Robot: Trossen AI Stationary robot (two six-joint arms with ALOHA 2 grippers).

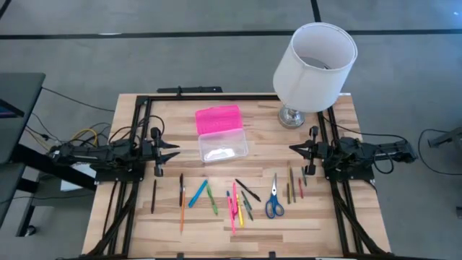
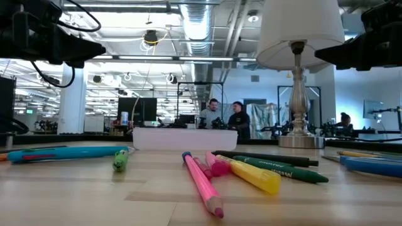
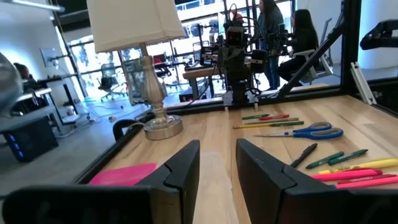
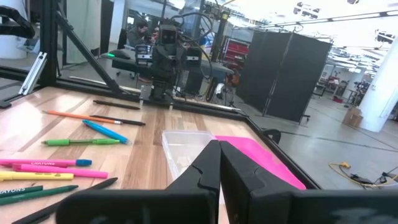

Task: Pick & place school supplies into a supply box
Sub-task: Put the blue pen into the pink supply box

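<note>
Supply box (image 1: pixel 222 143) open mid-desk (image 1: pixel 339 224), pink lid (image 1: pixel 218 118) folded back, clear base empty. Lamp (image 1: pixel 315 66) close behind: risk of knock on wide swing. Pencils, pens (image 1: pixel 197 193), scissors (image 1: pixel 273 206) lie in front of box; thin ones may roll or slip. Left hand (image 1: pixel 172 150) spread, right hand (image 1: pixel 294 149) pressed together; both flank box, well apart, hold nothing.

A hot-pink lid (image 1: pixel 217 118) and clear base (image 1: pixel 223 146) are shown on the supply box, blue handles on the scissors (image 1: pixel 273 204), a white shade on the lamp (image 1: pixel 315 66), and pale wood grain on the table (image 1: pixel 130 224).
</note>
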